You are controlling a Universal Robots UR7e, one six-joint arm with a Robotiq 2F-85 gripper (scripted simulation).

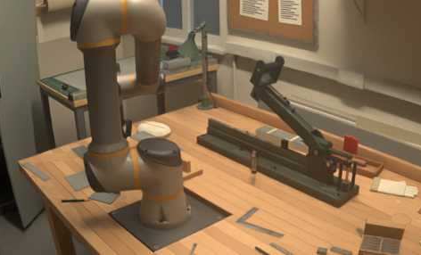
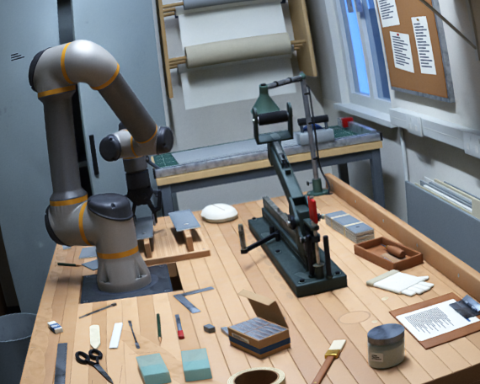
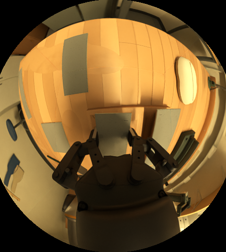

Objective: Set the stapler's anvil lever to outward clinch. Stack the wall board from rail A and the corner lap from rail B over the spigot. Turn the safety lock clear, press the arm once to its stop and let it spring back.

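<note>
The wall board (image 3: 112,133), a grey rectangular sheet, rests on the left rail of a wooden stand (image 2: 175,244) beside the robot's base. I hold this board by its two long edges in my gripper (image 3: 113,140), which reaches straight down over the rail. The corner lap (image 3: 166,129), a second grey sheet, lies on the neighbouring rail (image 2: 184,220). The dark green stapler (image 2: 295,236) stands in the middle of the bench with its arm (image 1: 287,111) raised and a red lock tab (image 2: 312,209) on its head. The spigot and anvil lever are hard to make out.
The robot's own arm (image 1: 117,111) hides the stand in the side camera. Loose grey sheets (image 3: 74,63) lie on the bench around the stand, and a white oval pad (image 2: 219,212) sits behind it. A side table (image 2: 270,151) stands beyond the bench's far edge.
</note>
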